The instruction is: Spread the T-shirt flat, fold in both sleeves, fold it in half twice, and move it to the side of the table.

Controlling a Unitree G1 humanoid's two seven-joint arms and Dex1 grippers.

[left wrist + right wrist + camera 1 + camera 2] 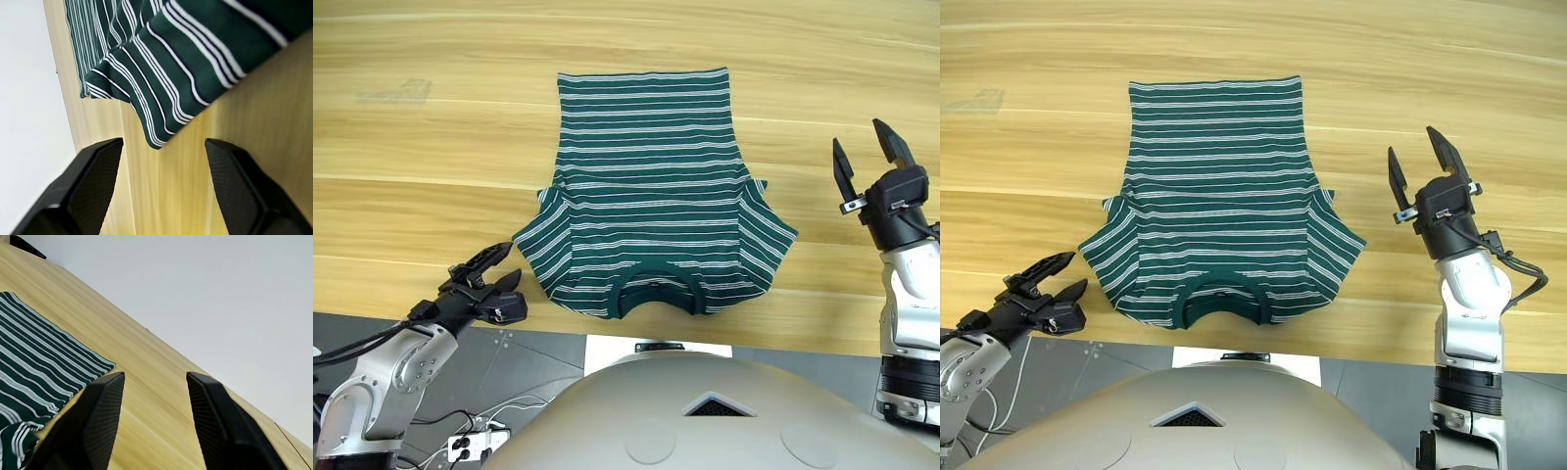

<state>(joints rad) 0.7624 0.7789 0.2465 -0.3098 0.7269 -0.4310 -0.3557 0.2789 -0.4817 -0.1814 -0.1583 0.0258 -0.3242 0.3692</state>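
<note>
T-shirt [651, 211] between empty grippers

It lies on the wooden table [431, 147], collar at the near edge. Your left gripper [509, 262], fingers parted and empty, sits just off the left sleeve [536, 245]. Your right gripper [859, 134], part open and empty, stands apart from the right sleeve [769, 235].

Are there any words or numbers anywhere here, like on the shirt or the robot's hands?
No text can be read.
On the T-shirt: only white stripes, no print.
On the table: a faint grey mark at the far left, too faint to read.
On the right gripper: a small white patch, too small to read.
</note>
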